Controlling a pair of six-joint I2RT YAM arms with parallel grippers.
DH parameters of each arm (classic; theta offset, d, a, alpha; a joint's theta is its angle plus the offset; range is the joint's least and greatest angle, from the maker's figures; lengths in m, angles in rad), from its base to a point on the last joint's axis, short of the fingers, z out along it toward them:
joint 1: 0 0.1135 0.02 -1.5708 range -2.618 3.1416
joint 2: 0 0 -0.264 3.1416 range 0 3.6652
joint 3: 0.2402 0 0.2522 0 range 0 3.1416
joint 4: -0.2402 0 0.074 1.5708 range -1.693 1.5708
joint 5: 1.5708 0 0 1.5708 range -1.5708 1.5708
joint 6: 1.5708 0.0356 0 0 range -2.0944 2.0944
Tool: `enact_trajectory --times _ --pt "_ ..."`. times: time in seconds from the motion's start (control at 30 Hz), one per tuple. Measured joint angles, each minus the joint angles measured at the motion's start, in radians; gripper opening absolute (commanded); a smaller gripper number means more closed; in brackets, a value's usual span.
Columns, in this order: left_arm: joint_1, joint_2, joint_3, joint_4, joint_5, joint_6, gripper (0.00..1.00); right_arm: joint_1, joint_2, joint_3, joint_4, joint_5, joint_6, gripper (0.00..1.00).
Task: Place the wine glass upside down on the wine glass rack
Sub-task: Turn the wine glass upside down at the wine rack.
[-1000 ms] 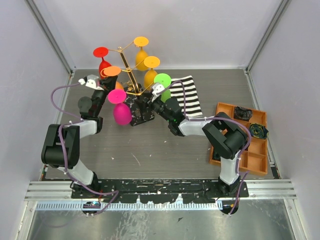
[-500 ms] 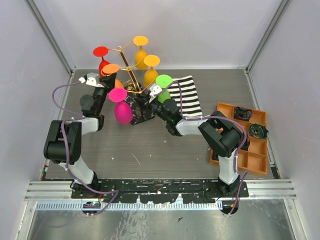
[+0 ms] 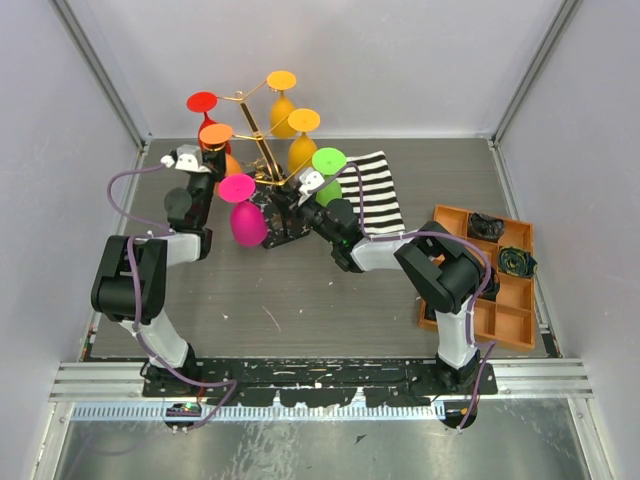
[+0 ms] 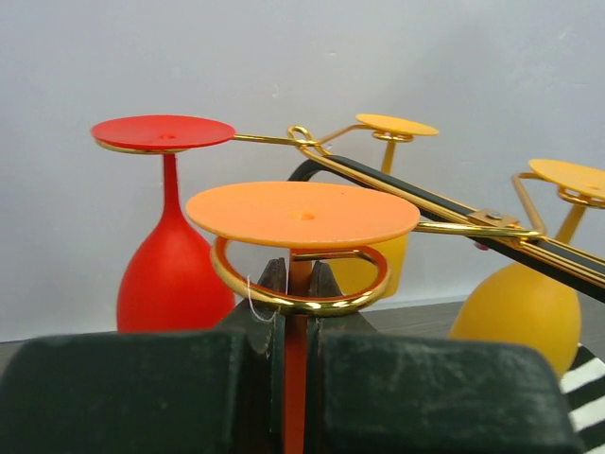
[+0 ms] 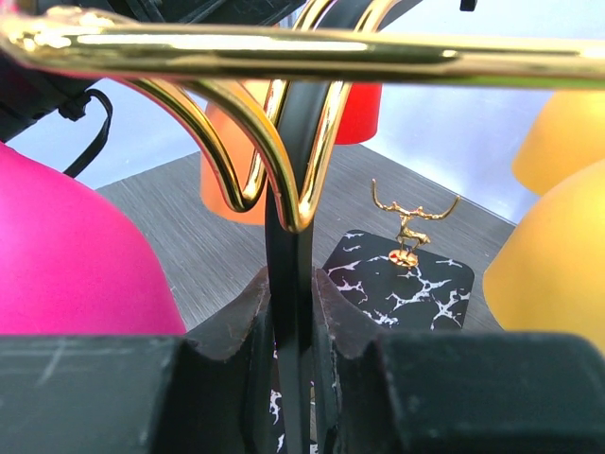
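The orange wine glass hangs upside down with its stem pinched in my left gripper. Its foot sits just above a gold ring of the wine glass rack. From above, the orange foot is at the rack's left side, with my left gripper below it. My right gripper is shut on the rack's dark central post, above the black marble base. Seen from above, the right gripper is at the rack's middle.
Red, yellow, green and pink glasses hang on the other arms. A black-and-white striped cloth lies right of the rack. An orange tray with dark items sits at the right edge.
My right gripper has closed on the rack's post. The left gripper has carried the orange glass a little back and left, further onto the rack arm.
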Motion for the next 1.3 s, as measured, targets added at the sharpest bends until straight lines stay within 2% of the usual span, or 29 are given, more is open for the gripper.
enact_trajectory --times 0.17,0.4,0.93,1.3 --pt "0.000 -0.002 -0.002 0.000 -0.069 0.027 0.00 0.000 0.000 0.000 0.000 0.004 -0.001 0.08" --pt "0.002 -0.041 -0.040 -0.003 -0.091 0.047 0.00 0.000 0.000 0.000 0.000 0.007 -0.003 0.07" --pt "0.008 -0.107 -0.105 -0.004 0.095 0.056 0.01 0.000 0.005 0.000 0.010 0.008 -0.004 0.08" --pt "0.008 -0.058 -0.076 0.013 0.092 0.033 0.43 0.000 0.005 0.000 0.009 0.011 -0.010 0.15"
